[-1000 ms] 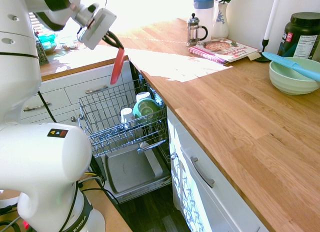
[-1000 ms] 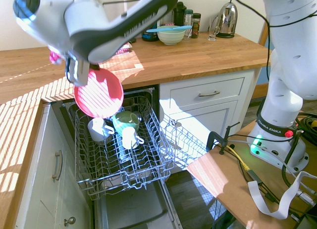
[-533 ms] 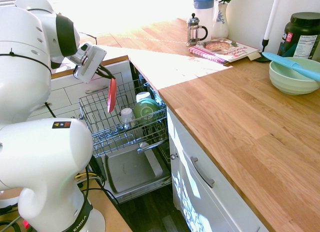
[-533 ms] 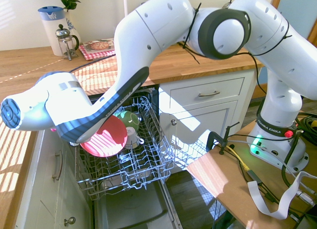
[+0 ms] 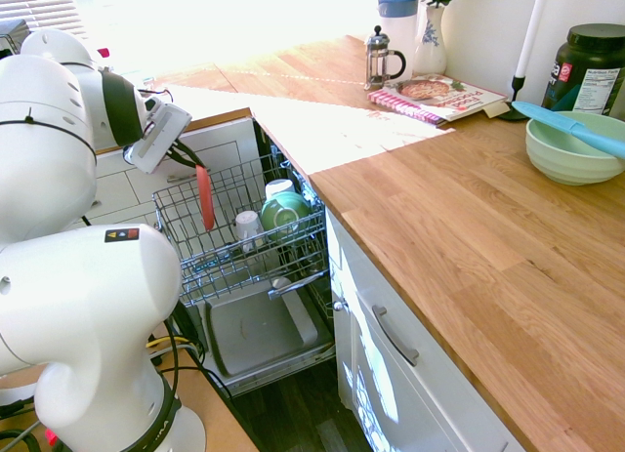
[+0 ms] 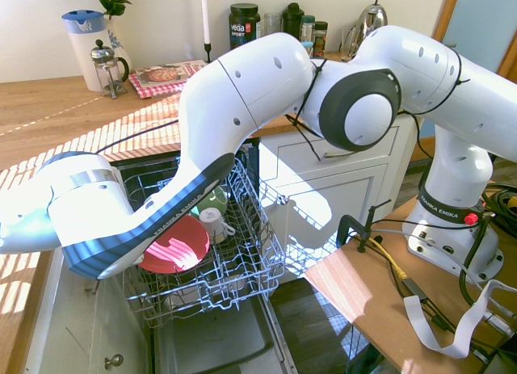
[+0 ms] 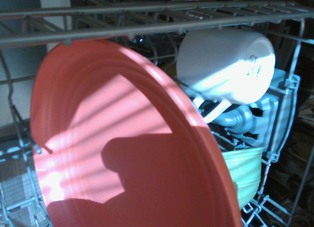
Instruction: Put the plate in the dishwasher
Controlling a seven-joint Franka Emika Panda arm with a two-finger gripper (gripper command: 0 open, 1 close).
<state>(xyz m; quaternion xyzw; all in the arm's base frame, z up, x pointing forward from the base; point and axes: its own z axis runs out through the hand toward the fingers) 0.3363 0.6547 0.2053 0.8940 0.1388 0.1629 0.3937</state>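
We are almost done. Our hand [image 5: 187,159] grips the plate [image 5: 205,197] by its top edge and holds it on its side, down in the dishwasher [image 5: 256,327] rack [image 5: 230,235], beside the white cup [image 5: 248,224]. Letting go is left.

One red plate [image 5: 205,196] stands in the one pulled-out wire rack [image 5: 223,267], beside two white mugs [image 5: 247,224] and one green bowl [image 5: 285,211]. On the counter [image 5: 469,227] sit one pale green bowl [image 5: 574,147], one French press [image 5: 379,58] and one dark jar [image 5: 588,68].
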